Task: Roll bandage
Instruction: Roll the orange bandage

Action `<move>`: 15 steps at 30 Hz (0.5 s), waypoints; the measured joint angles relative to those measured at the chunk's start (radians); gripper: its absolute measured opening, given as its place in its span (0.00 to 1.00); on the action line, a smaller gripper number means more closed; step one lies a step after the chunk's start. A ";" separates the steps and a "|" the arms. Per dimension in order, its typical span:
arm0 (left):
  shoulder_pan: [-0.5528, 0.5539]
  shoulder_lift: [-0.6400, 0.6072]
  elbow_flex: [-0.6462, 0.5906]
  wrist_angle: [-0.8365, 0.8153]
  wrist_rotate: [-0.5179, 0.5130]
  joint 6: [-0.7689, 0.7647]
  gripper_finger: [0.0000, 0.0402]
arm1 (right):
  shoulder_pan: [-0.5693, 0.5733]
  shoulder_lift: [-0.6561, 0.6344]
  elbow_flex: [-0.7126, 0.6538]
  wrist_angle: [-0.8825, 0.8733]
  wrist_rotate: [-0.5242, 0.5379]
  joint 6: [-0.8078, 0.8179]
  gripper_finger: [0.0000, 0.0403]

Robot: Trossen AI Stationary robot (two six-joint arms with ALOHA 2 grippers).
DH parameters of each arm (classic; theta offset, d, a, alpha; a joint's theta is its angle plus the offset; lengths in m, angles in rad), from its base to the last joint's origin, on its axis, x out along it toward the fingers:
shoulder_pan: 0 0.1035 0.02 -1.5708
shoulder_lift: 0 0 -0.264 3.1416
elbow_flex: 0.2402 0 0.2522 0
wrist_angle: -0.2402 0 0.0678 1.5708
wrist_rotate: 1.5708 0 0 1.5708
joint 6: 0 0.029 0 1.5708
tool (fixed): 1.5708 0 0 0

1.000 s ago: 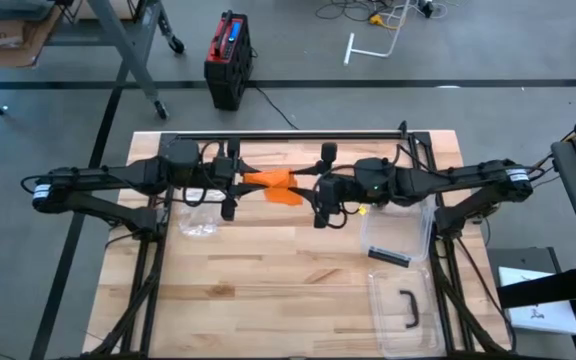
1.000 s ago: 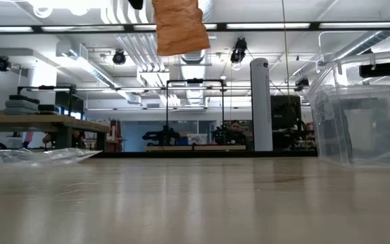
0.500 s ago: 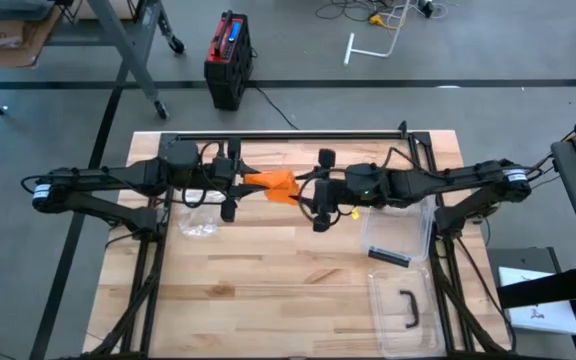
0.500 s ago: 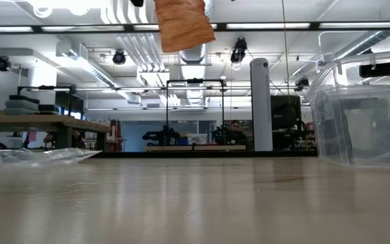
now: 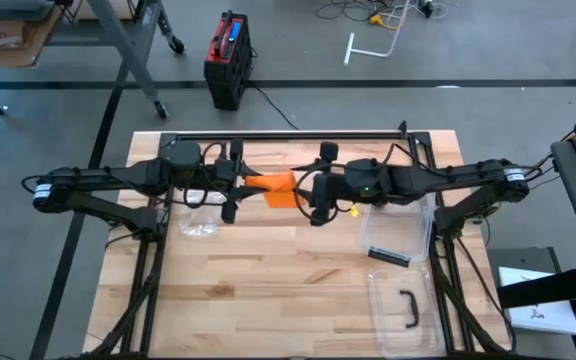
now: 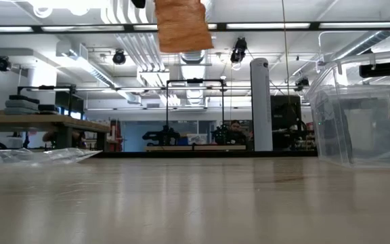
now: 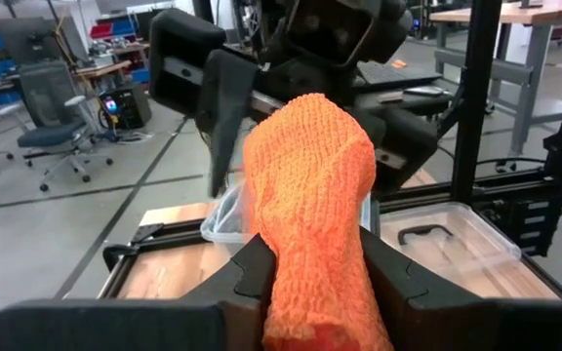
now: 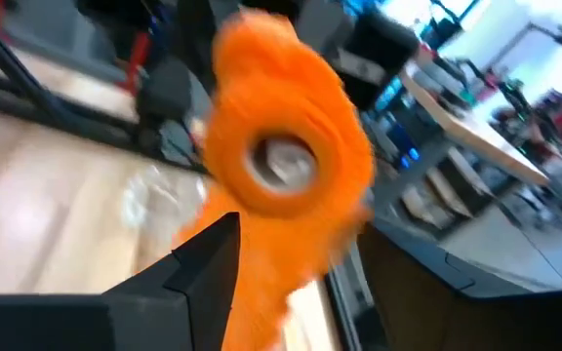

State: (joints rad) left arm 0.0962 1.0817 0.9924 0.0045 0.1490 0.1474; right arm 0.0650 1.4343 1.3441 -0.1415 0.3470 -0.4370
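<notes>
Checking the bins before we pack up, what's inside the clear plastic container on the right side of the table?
The clear container holds nothing that I can see; the dark bar is a handle on its front edge. The right arm crosses above its back part, hiding whatever lies there.

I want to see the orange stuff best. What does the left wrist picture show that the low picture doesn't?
Only the left wrist view shows the left gripper pinching the orange bandage, with the right gripper behind it. Only the low view shows the clear plastic bag lying on the table. Both show the bandage and the clear bin.
</notes>
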 joint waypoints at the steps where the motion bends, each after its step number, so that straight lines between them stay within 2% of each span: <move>1: 0.000 0.000 0.000 -0.003 0.000 0.000 0.20 | 0.000 0.000 0.002 -0.019 0.016 0.000 0.50; 4: 0.000 0.000 0.000 0.001 0.016 0.000 0.20 | -0.002 0.002 0.002 -0.016 0.021 0.006 0.49; 9: 0.000 0.020 0.000 0.005 0.107 -0.004 0.20 | -0.008 0.023 0.000 0.044 0.020 -0.050 0.44; 12: -0.001 0.033 0.000 0.006 0.138 -0.033 0.20 | -0.027 0.026 0.000 0.083 0.022 -0.126 0.34; 15: 0.000 0.054 0.000 0.004 0.158 -0.113 0.20 | -0.054 0.029 0.001 0.098 0.034 -0.209 0.17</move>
State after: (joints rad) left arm 0.0963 1.1355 0.9924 0.0086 0.3074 0.0342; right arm 0.0106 1.4629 1.3455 -0.0435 0.3810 -0.6458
